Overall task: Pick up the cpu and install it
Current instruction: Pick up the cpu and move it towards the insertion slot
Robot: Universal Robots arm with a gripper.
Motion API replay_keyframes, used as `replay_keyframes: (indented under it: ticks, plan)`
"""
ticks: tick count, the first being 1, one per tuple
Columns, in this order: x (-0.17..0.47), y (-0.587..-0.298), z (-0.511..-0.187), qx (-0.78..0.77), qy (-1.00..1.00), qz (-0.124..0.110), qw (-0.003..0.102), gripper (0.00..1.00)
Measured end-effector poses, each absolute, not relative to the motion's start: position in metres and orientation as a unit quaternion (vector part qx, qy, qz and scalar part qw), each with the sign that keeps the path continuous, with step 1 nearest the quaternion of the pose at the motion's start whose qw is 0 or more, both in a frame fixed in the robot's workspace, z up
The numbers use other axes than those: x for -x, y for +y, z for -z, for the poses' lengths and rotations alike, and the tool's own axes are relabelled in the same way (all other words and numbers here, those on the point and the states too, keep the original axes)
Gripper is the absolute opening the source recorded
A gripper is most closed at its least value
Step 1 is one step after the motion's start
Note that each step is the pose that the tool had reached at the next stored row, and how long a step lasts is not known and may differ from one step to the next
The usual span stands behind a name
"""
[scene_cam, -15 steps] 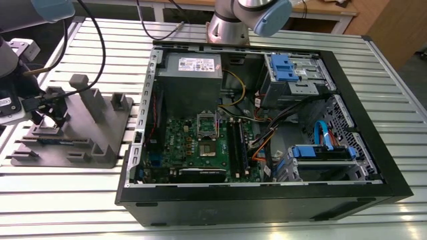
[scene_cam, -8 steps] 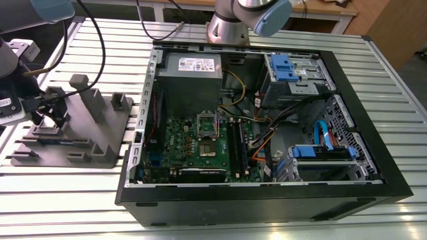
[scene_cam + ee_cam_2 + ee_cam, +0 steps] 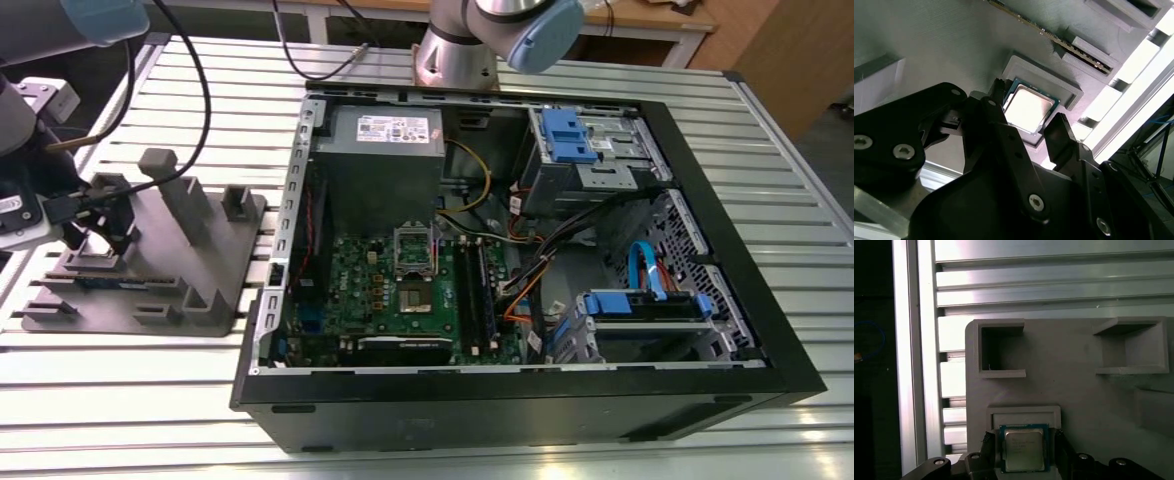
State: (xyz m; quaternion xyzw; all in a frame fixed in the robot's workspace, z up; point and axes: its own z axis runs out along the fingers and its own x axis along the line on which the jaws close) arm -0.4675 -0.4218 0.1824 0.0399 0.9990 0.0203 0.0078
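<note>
My hand (image 3: 1027, 110) spread open, fingers (image 3: 1064, 140) straddling the cpu (image 3: 1029, 106) with a slim gap on each side, gripping nothing, cpu lying flat in its shallow pocket on the grey holder tray (image 3: 200, 290), my wrist pointing down over that tray at the exterior view's left, beside the open computer case (image 3: 534, 400) on the slatted worktop (image 3: 134, 400)

An open black case (image 3: 534, 400) is lying on its side on a slatted metal table (image 3: 134, 400). Inside it, a grey box (image 3: 380, 135) with a white label is sitting beside a green board (image 3: 360, 290), and black memory slots (image 3: 474, 295) are on that board. A grey tray (image 3: 247, 250) with upright blocks is resting at the exterior view's left, near the case. In the second wrist view a long strip (image 3: 1054, 37), perhaps a memory stick, is lying in the tray.
</note>
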Motion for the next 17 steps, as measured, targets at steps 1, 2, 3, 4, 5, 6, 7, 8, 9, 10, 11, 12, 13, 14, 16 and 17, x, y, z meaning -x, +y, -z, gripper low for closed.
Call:
replay_keyframes:
  ticks: [1, 2, 3, 4, 5, 6, 7, 8, 9, 10, 11, 12, 13, 14, 16, 17]
  plan:
    - [0.4675, -0.4217, -0.1825, -0.04, 0.999, -0.02, 0.008, 0.59]
    - [0.4675, -0.4216, -0.1825, -0.04, 0.999, -0.02, 0.008, 0.59]
    - [0.4675, -0.4215, -0.1825, -0.04, 0.999, -0.02, 0.008, 0.59]
    - [0.4675, -0.4215, -0.1825, -0.04, 0.999, -0.02, 0.008, 0.59]
    - [0.4675, -0.4214, -0.1825, -0.04, 0.999, -0.02, 0.008, 0.59]
    - [0.4675, -0.4214, -0.1825, -0.04, 0.999, -0.02, 0.008, 0.59]
    - [0.4675, -0.4212, -0.1825, -0.04, 0.999, -0.02, 0.008, 0.59]
    - [0.4675, -0.421, -0.1825, -0.04, 0.999, -0.02, 0.008, 0.59]
    - [0.4675, -0.4209, -0.1825, -0.04, 0.999, -0.02, 0.008, 0.59]
    - [0.4675, -0.4206, -0.1825, -0.04, 0.999, -0.02, 0.008, 0.59]
    - [0.4675, -0.4205, -0.1824, -0.04, 0.999, -0.02, 0.008, 0.59]
    - [0.4675, -0.4205, -0.1825, -0.04, 0.999, -0.02, 0.008, 0.59]
    - [0.4675, -0.4205, -0.1825, -0.04, 0.999, -0.02, 0.008, 0.59]
    - [0.4675, -0.4205, -0.1829, -0.04, 0.999, -0.02, 0.008, 0.59]
    - [0.4674, -0.4205, -0.183, -0.04, 0.999, -0.02, 0.008, 0.59]
    - [0.4675, -0.4205, -0.183, -0.04, 0.999, -0.02, 0.008, 0.59]
